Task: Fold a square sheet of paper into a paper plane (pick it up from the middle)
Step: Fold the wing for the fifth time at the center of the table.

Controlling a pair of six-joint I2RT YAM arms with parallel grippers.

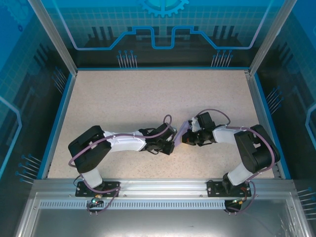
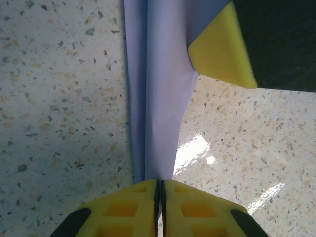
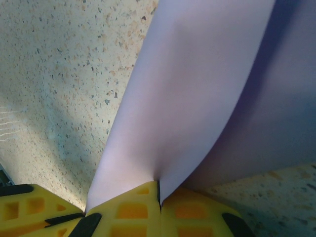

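The pale lilac sheet of paper (image 1: pixel 181 130) is held up off the table between both grippers at the middle. In the left wrist view the sheet (image 2: pixel 160 98) runs as a narrow folded strip with a long crease, straight up from my left gripper (image 2: pixel 160 186), whose yellow jaws are pressed together on its lower end. My right gripper (image 3: pixel 159 191) is shut on another edge of the paper (image 3: pixel 197 89), which fans out wide and curved above it. The right gripper's yellow finger (image 2: pixel 222 49) is partway along the strip's edge. The two grippers (image 1: pixel 174 141) (image 1: pixel 187 137) sit almost touching.
Speckled beige tabletop (image 1: pixel 148 98) spreads behind and beside the arms, bounded by blue rails and transparent walls (image 1: pixel 59 84). The left gripper's yellow finger (image 3: pixel 24 210) shows at the bottom left of the right wrist view. Both arm bases are bolted at the near metal edge (image 1: pixel 158 190).
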